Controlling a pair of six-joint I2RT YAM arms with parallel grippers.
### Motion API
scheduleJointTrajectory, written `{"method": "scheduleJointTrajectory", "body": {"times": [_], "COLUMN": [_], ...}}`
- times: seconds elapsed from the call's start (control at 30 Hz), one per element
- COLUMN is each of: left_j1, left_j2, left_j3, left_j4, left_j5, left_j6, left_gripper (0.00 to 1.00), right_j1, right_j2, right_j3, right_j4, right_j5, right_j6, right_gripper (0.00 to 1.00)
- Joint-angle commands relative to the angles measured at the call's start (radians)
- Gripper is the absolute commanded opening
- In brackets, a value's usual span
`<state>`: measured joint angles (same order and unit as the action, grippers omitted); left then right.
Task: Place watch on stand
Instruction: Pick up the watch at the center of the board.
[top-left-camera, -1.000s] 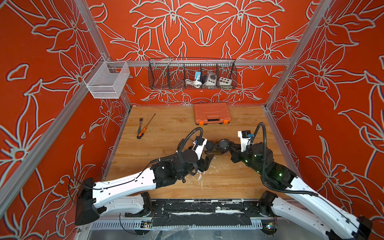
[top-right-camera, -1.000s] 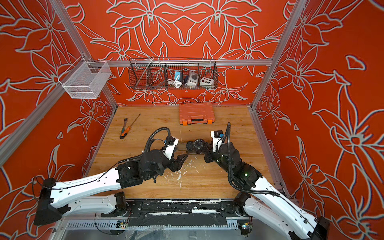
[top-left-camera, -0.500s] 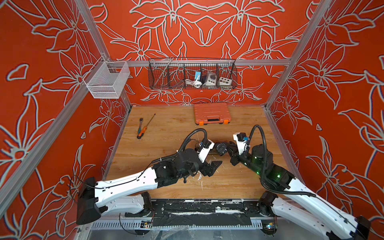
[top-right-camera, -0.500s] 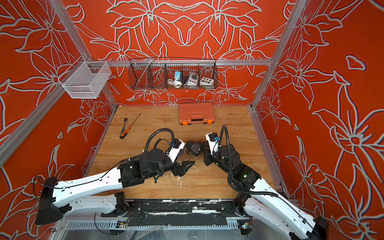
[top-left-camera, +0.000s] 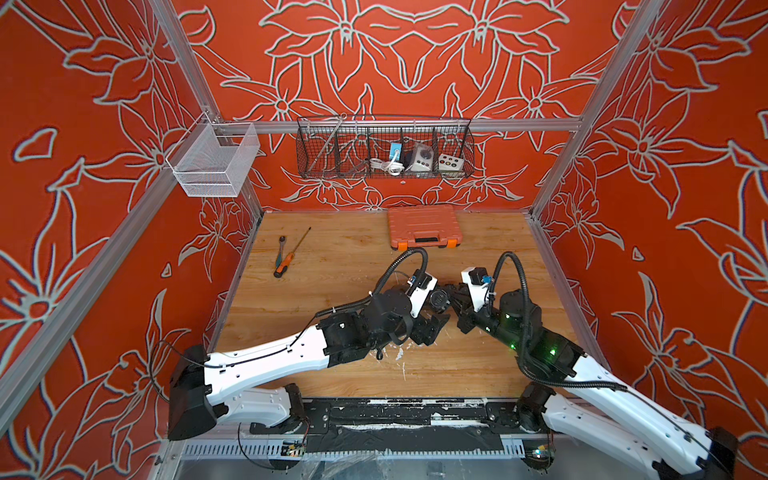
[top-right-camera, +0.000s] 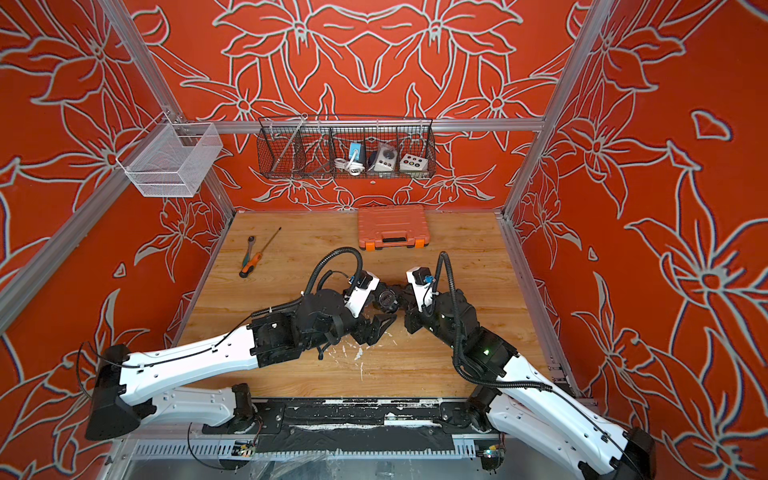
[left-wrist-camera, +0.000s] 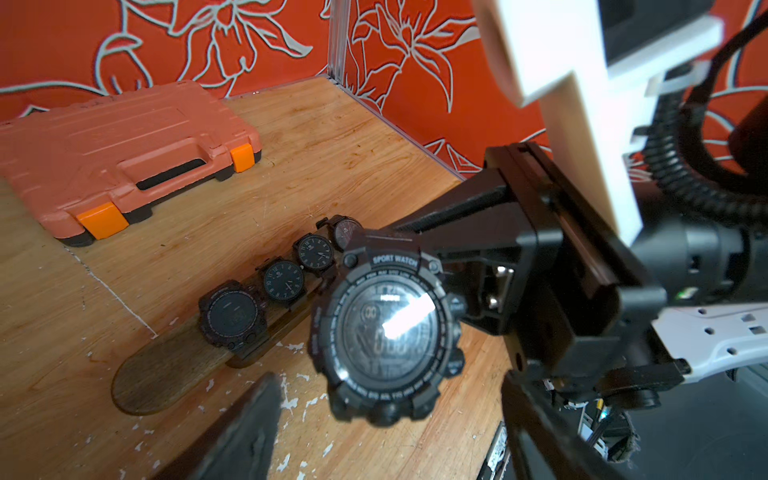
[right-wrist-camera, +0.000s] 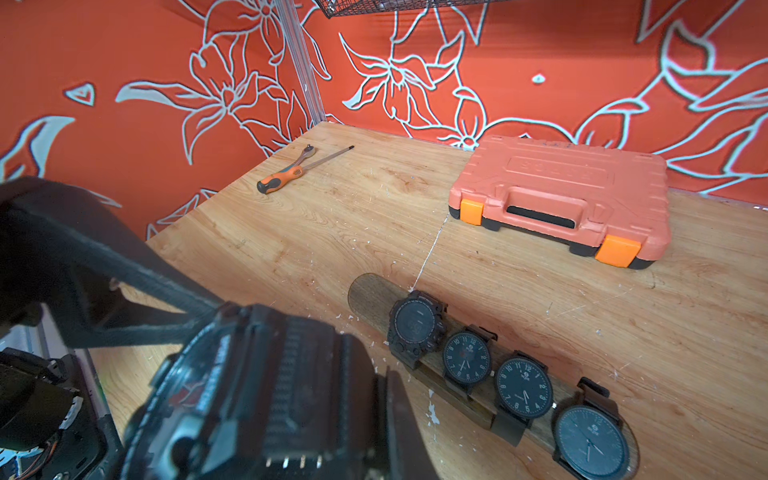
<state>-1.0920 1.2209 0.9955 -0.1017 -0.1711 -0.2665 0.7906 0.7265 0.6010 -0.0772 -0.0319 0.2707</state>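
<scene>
Chunky black digital sport watch (left-wrist-camera: 384, 332) held aloft by right gripper (left-wrist-camera: 478, 286), jaws clamped on strap, above bare end of dark-brown wooden bar stand (left-wrist-camera: 166, 370). Left gripper (top-left-camera: 432, 326) wide, empty, likely ready to spread strap.

Both top views look steeply down from high above the robot's base, facing the back wall and taking in the whole wooden table (top-left-camera: 345, 266), both arms and the orange case (top-right-camera: 392, 226). The left wrist camera sits close behind the left gripper (left-wrist-camera: 386, 424), looking past its fingers at the watch (left-wrist-camera: 384, 332) held just ahead, with the stand (left-wrist-camera: 174, 365) beyond. The right wrist camera looks over the right gripper (right-wrist-camera: 291, 399), very near the same watch. Both wrist views share the stand and the orange case farther off.
</scene>
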Motion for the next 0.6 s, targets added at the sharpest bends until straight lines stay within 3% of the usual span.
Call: {"method": "scheduleJointTrajectory", "body": {"times": [0.0, 0.33, 0.57], "left_j1": [0.003, 0.006, 0.015], "left_j2": [0.018, 0.044, 0.039], "left_j3": [0.031, 0.055, 0.054], "left_j4": [-0.022, -0.036, -0.042], "left_j5": [-0.021, -0.029, -0.024], "left_j6": [0.007, 0.013, 0.021], "left_gripper": [0.8, 0.68, 0.71], "right_j1": [0.015, 0.034, 0.044], "right_j2": [-0.004, -0.001, 0.014], "right_j3": [-0.008, -0.01, -0.007], "right_j4": [0.048, 0.052, 0.045], "right_j5": [-0.028, -0.04, -0.045], "right_j6": [-0.008, -0.031, -0.044], "right_gripper": [0.0, 0.0, 0.0]}}
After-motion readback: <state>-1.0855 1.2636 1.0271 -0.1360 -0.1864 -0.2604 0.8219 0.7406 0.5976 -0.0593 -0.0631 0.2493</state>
